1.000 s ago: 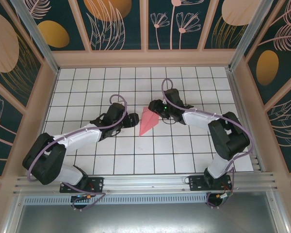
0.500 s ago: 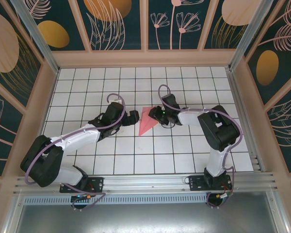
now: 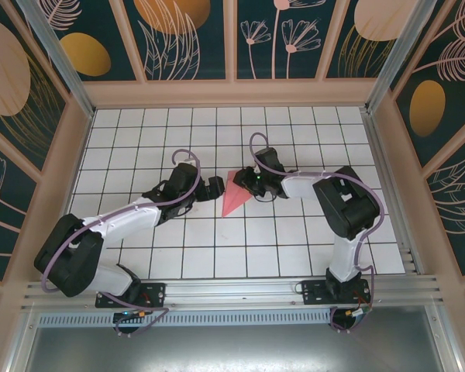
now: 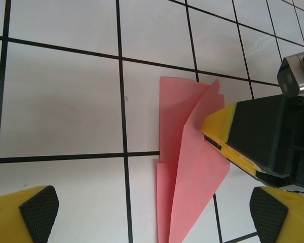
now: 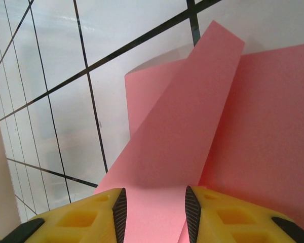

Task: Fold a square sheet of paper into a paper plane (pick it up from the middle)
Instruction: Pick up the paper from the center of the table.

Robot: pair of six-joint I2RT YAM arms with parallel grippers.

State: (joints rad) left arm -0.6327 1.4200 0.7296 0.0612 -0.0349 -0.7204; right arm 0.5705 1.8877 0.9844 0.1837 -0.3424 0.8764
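The left gripper sits just left of the folded pink paper, its fingers wide apart. The paper lies mid-table with its pointed end near. The right gripper rests on the paper's far right edge, its fingers slightly apart both on the outer face of a raised flap.

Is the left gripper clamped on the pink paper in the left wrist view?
No: the left gripper stands wide open, and the folded pink paper lies on the table between its fingers, touching neither.
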